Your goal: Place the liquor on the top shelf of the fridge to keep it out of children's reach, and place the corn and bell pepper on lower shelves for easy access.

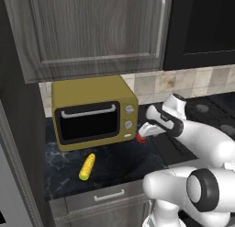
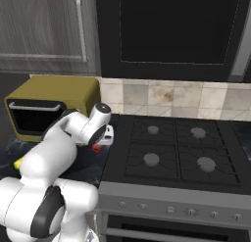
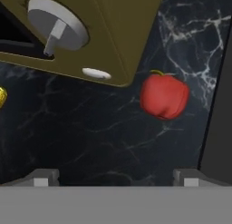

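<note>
Lying diagonally, the corn (image 1: 87,167) rests on the counter (image 1: 124,161); jaws spread wide above the bell pepper (image 3: 164,96).

White rounded arm (image 1: 202,143) segments, dark joint rings, glossy shell.

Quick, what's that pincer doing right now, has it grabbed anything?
Pincer: open and empty, hanging above the dark counter with the red bell pepper ahead of it, not touching it.
</note>
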